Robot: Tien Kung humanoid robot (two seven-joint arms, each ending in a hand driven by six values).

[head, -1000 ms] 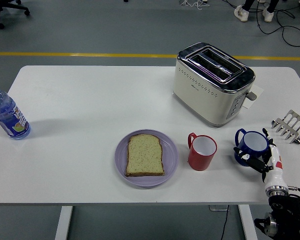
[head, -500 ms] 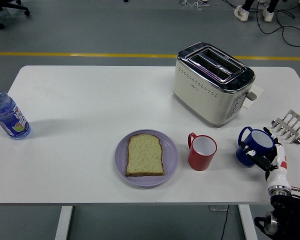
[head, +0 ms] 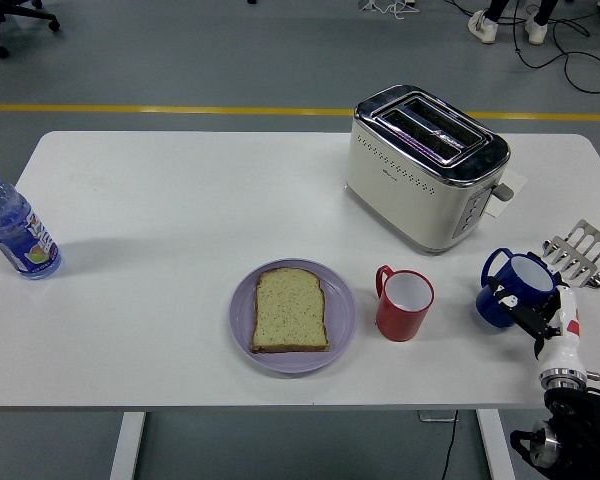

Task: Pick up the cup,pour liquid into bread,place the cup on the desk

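A blue cup [head: 518, 283] with a handle on its left sits tilted at the table's right edge. My right hand [head: 527, 312] comes up from the lower right corner, its black fingers curled around the cup's near side. A red cup [head: 407, 305] stands upright in the middle, apart from the hand. Left of it a slice of bread [head: 290, 310] lies flat on a purple plate [head: 343, 312]. My left arm does not show.
A cream toaster [head: 425, 165] stands behind the cups. A metal toast rack [head: 583, 250] sits at the right edge, just behind the blue cup. A water bottle [head: 15, 228] stands at the far left of the white table [head: 180, 200].
My right hand has moved the blue cup to the right and slightly up, and the cup has tipped from upright to tilted. Everything else stays put.
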